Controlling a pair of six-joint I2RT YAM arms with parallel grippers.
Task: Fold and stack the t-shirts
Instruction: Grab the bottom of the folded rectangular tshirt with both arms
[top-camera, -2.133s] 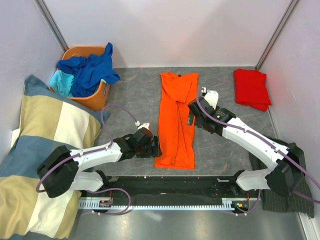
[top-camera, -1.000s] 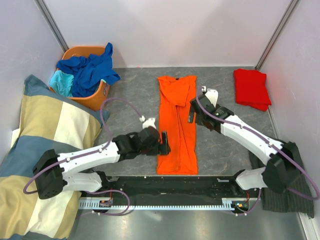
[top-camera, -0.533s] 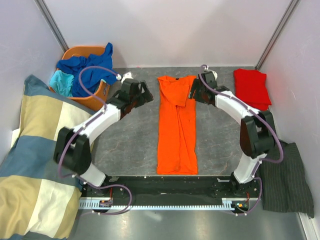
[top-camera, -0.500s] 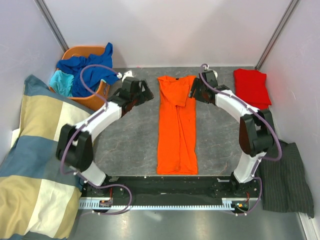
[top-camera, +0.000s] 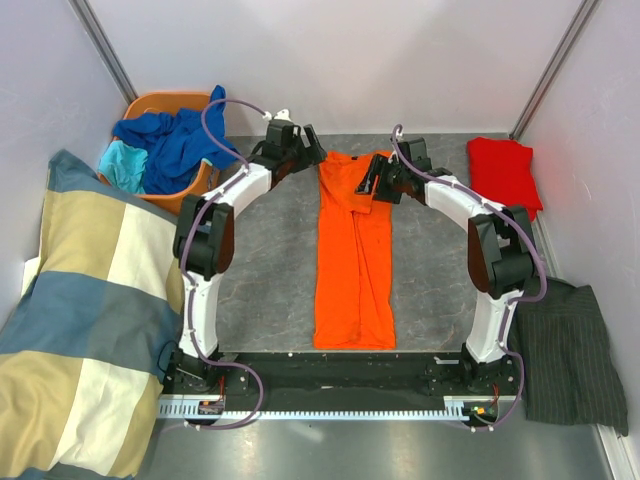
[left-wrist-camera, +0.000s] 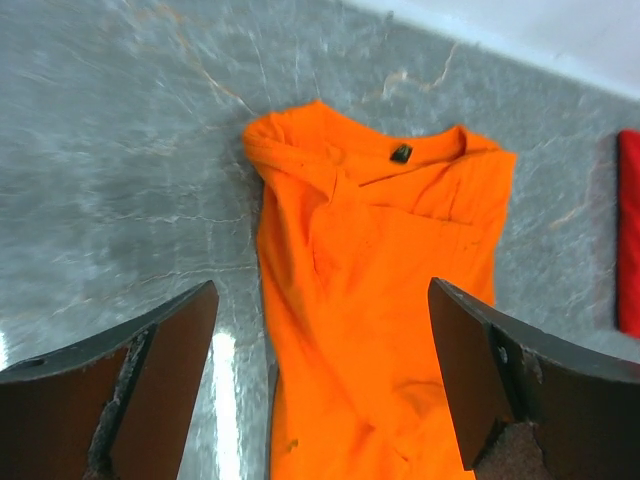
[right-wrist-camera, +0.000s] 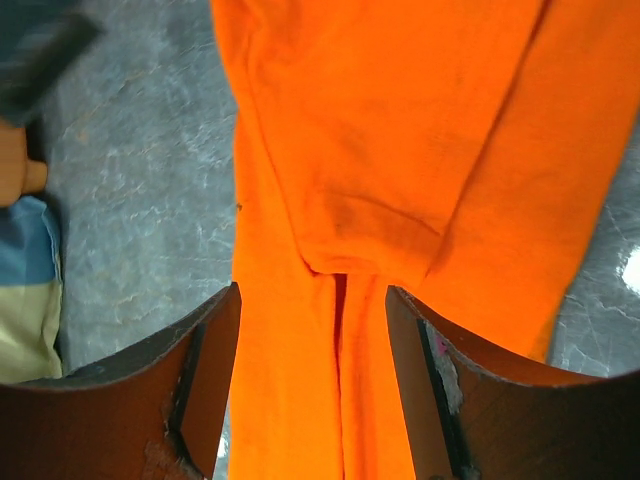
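A bright orange t-shirt (top-camera: 354, 250) lies as a long narrow strip down the middle of the table, collar at the far end. My left gripper (top-camera: 312, 158) hovers at its far left corner, open wide; in the left wrist view the collar end of the orange t-shirt (left-wrist-camera: 380, 250) lies ahead of the left gripper (left-wrist-camera: 320, 300). My right gripper (top-camera: 375, 183) is over the far right part. Its jaws stand apart astride a folded sleeve of the orange t-shirt (right-wrist-camera: 370, 180), right gripper (right-wrist-camera: 312, 295) open. A folded red t-shirt (top-camera: 503, 176) lies far right.
An orange basket (top-camera: 196, 192) at the far left holds royal blue t-shirts (top-camera: 180, 140) and a turquoise one (top-camera: 124, 165). A checked blanket (top-camera: 80, 310) covers the left side. A dark pinstriped cloth (top-camera: 565, 350) lies near right. Walls close in on three sides.
Both arms swung from the shirt's middle and near end out to its far collar end. The right jaws narrowed somewhat. The orange shirt has shifted slightly toward the near side.
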